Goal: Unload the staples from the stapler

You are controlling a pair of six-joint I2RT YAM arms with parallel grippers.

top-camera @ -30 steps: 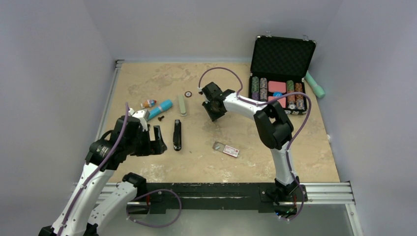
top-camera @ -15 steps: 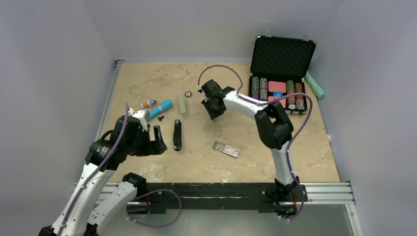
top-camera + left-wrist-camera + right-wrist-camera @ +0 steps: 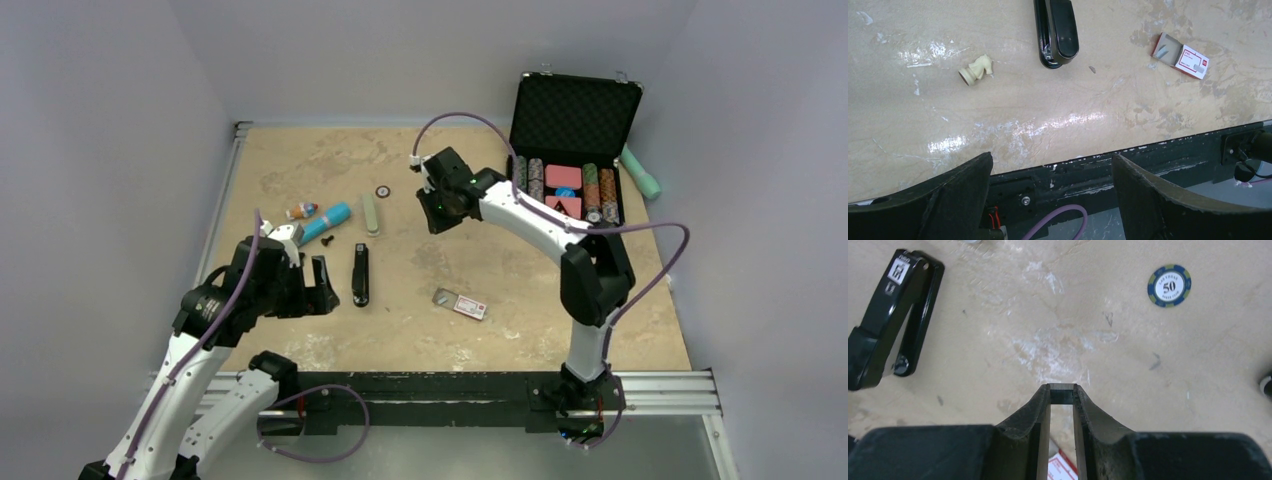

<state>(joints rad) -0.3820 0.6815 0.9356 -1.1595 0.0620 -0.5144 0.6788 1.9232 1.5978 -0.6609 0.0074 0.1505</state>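
Note:
The black stapler [image 3: 360, 275] lies on the tan table left of centre; it also shows in the left wrist view [image 3: 1057, 30] and, with its arm hinged open, in the right wrist view [image 3: 893, 320]. My right gripper [image 3: 437, 208] hovers behind and to the right of it, shut on a short silver strip of staples [image 3: 1062, 388] pinched at the fingertips [image 3: 1083, 405]. My left gripper [image 3: 322, 290] is open and empty, just left of the stapler near the table's front edge [image 3: 1050, 170]. A red-and-white staple box [image 3: 462, 303] lies open to the stapler's right [image 3: 1180, 54].
An open black poker case [image 3: 575, 130] with chips stands back right, a teal object [image 3: 640, 172] beside it. A loose poker chip [image 3: 382, 191] [image 3: 1169, 285], a green strip [image 3: 371, 213], a blue tube [image 3: 328, 222] and a cream chess knight [image 3: 976, 70] lie around the stapler.
My right arm has swung its elbow out to the right, and its gripper has risen, still pinching the staples. The left arm has not moved.

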